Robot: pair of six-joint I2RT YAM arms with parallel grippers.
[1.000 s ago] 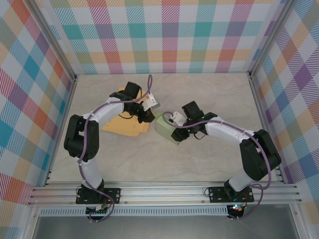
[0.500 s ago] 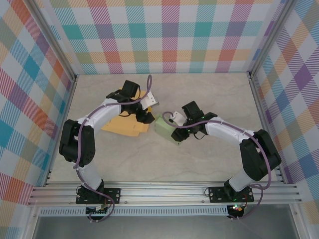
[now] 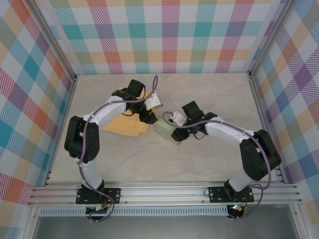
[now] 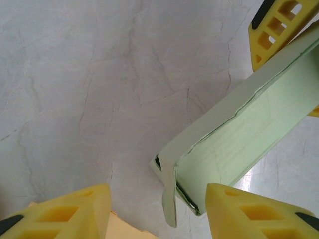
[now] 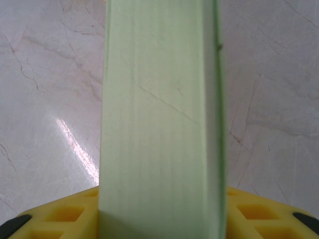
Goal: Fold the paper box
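Note:
The pale green paper box (image 3: 165, 130) rests on the table at the centre. My right gripper (image 3: 175, 133) is shut on its right end; in the right wrist view the box (image 5: 159, 114) fills the gap between the yellow fingers (image 5: 55, 219). My left gripper (image 3: 152, 118) stands open at the box's upper left end. In the left wrist view that end (image 4: 239, 139) is partly closed, and a loose green flap (image 4: 169, 196) hangs down between my open left gripper (image 4: 157, 214) fingers without touching either. A right finger (image 4: 276, 25) shows at the top right.
A flat orange-yellow paper sheet (image 3: 124, 125) lies on the table left of the box, under the left arm; its edge (image 4: 119, 230) shows beside the left finger. Plaid walls and metal rails (image 3: 65, 104) enclose the marble table.
My left gripper has gone from shut to open and shifted slightly right toward the box's end. The right gripper and the box have stayed put.

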